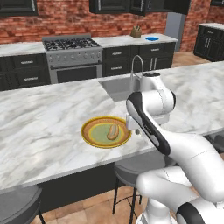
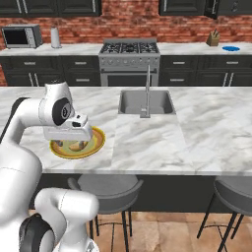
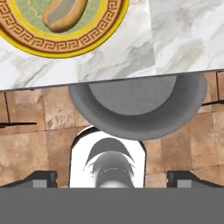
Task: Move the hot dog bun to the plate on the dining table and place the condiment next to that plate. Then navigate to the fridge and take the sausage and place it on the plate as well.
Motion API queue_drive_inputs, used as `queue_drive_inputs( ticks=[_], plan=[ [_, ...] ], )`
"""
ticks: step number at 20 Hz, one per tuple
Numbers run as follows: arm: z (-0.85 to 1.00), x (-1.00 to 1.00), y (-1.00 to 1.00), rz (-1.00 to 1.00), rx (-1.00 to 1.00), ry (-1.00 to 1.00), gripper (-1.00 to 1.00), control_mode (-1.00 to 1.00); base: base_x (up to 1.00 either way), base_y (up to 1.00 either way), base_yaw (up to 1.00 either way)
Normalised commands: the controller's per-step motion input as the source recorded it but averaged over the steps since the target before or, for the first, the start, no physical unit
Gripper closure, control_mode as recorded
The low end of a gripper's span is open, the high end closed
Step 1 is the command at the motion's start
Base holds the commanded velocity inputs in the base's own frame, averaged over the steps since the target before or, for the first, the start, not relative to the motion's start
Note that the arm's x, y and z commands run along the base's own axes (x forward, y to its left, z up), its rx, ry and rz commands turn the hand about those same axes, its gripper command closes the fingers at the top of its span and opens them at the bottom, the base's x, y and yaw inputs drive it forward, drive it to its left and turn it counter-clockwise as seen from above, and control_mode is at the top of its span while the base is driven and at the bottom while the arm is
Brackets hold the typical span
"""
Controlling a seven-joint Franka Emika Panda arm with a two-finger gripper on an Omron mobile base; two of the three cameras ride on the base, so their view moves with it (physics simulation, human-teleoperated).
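The plate (image 1: 89, 136) with its orange-yellow rim lies near the front edge of the dining table (image 1: 43, 122). On its green centre rests the hot dog bun (image 1: 113, 131), also the bun (image 3: 65, 15) at the top of the hand view. My gripper (image 3: 113, 177) hangs just right of the plate (image 3: 74, 46), pointing down over the table's front edge. It is open, its fingertips (image 3: 43, 178) wide apart with nothing between them. A small dark shape under the hand (image 1: 137, 131) may be a finger or the condiment; I cannot tell. The fridge (image 1: 176, 27) stands at the back right. The sausage is out of view.
A sink (image 1: 114, 86) with a steel faucet (image 1: 132, 70) is set in the table behind the plate. Grey stools (image 1: 133, 168) stand under the front edge, one directly below the hand (image 3: 138, 109). A stove (image 2: 129, 61) and a blue plate (image 2: 230, 48) are along the brick wall.
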Motion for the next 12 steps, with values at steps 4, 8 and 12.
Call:
queue_drive_inputs(
  ticks=[4, 8, 12],
  plan=[
    [0.00, 0.00, -0.05, 0.00, 0.00, 0.02, -1.00, 1.00, -0.19, -0.21, -0.09],
    [0.00, 0.00, 0.00, 0.00, 0.00, 0.00, -1.00, 1.00, -0.88, -0.94, -0.26],
    [0.00, 0.00, 0.00, 0.00, 0.00, 0.00, -1.00, 1.00, -0.11, -1.00, -0.28]
  ],
)
